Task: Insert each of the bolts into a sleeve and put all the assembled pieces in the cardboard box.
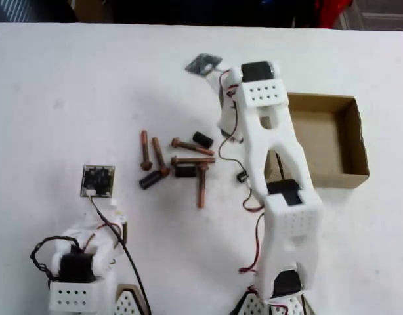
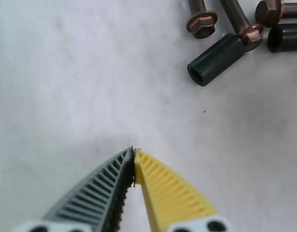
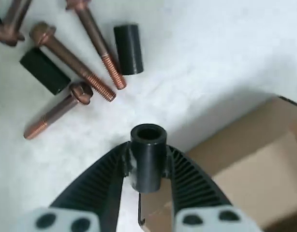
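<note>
Several copper bolts (image 1: 191, 159) and black sleeves (image 1: 185, 171) lie scattered on the white table, left of the cardboard box (image 1: 360, 141). My right gripper (image 3: 147, 155) is shut on a black sleeve (image 3: 148, 145), held upright with its bore toward the camera. It hangs between the pile and the box's near corner (image 3: 255, 164), and the high view shows it as a small dark piece (image 1: 241, 176). My left gripper (image 2: 134, 153) is shut on nothing. It sits low over bare table near the front left (image 1: 121, 227), short of a sleeve (image 2: 216, 59) and two bolt heads (image 2: 202, 23).
The right arm (image 1: 274, 144) stretches along the box's left side and covers part of it. Red and black cables hang beside it. The left arm's base (image 1: 73, 275) is at the front left. Bare table lies left of the pile and along the far edge.
</note>
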`<action>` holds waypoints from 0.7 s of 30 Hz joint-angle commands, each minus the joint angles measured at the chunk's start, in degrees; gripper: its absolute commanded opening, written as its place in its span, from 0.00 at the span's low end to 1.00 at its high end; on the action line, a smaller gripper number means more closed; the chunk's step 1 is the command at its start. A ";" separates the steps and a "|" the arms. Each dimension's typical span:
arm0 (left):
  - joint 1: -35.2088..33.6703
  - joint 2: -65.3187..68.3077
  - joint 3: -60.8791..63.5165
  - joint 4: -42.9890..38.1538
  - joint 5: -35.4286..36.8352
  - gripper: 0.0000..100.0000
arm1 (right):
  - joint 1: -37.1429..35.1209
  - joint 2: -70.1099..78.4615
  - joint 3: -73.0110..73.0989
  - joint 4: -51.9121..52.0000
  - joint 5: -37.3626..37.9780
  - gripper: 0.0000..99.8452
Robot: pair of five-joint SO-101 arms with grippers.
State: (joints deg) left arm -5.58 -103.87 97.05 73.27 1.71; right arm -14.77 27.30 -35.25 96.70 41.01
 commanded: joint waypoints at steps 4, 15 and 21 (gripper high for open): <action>0.40 -0.40 -0.09 0.35 -0.53 0.02 | -1.98 -16.66 6.15 1.63 -2.55 0.02; 0.40 -0.40 -0.09 0.35 -0.53 0.02 | -5.32 -44.09 28.84 -1.98 -2.64 0.02; 0.40 -0.40 -0.09 0.35 -0.53 0.02 | -5.32 -55.43 40.70 -5.23 -2.64 0.02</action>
State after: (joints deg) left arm -5.58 -103.87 97.05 73.27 1.71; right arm -19.96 -21.76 2.02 93.80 38.81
